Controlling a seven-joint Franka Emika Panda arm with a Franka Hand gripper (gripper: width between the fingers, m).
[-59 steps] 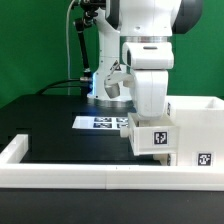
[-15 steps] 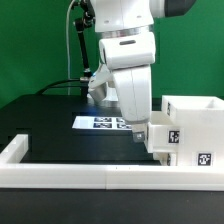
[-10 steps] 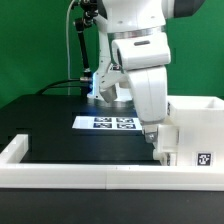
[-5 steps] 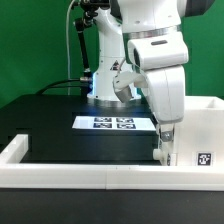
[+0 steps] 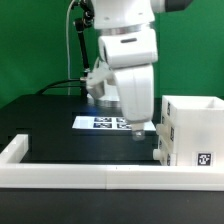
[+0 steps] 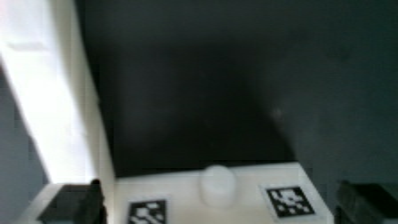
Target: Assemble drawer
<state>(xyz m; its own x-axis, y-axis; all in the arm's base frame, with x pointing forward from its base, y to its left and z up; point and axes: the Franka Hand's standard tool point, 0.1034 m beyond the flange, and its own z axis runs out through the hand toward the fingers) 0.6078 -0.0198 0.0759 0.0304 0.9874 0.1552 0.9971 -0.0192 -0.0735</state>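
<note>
The drawer casing (image 5: pixel 192 130), a tall white box with a tag low on its side, stands at the exterior view's right, against the front rail. In the wrist view a white drawer front (image 6: pixel 214 200) with a round knob and two tags lies between my fingers (image 6: pixel 71 200). My gripper (image 5: pixel 140 131) is open and empty. It hangs just off the casing's left face, not touching it. No loose tray shows on the table.
The marker board (image 5: pixel 108 123) lies on the black table behind my gripper. A long low white border rail (image 5: pixel 90 176) runs along the front edge and turns back at the exterior view's left; it also shows in the wrist view (image 6: pixel 54 110).
My gripper pushed right against the tray, which slid into the casing. It has now drawn back to the left and up, away from the casing's face.
</note>
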